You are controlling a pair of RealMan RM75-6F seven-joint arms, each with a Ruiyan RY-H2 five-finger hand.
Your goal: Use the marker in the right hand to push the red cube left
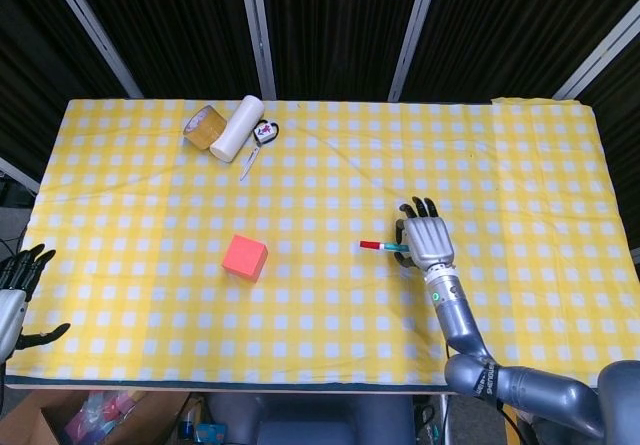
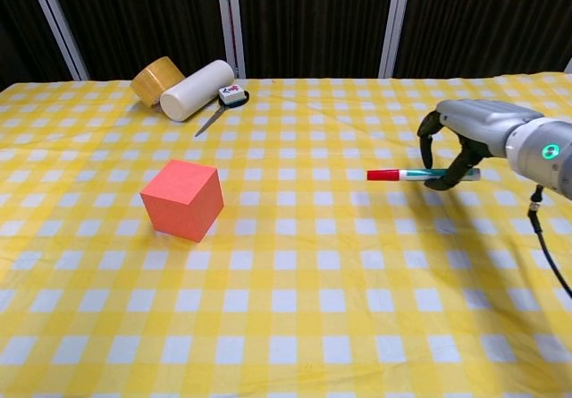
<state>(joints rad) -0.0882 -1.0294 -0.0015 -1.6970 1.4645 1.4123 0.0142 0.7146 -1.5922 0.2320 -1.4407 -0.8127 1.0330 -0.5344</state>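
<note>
The red cube (image 1: 245,257) (image 2: 183,199) sits on the yellow checked cloth, left of centre. My right hand (image 1: 425,242) (image 2: 465,139) is well to the cube's right and holds a marker (image 1: 385,247) (image 2: 420,175) with a red cap that points left toward the cube. A wide gap of cloth lies between the marker tip and the cube. My left hand (image 1: 18,295) hangs off the table's left front corner with its fingers spread and nothing in them.
At the back left lie a tape roll (image 1: 203,125) (image 2: 156,80), a white cylinder (image 1: 236,127) (image 2: 197,90), a small white block with a red print and a thin metal tool (image 1: 248,163) (image 2: 210,120). The table's front edge (image 1: 200,380) is near.
</note>
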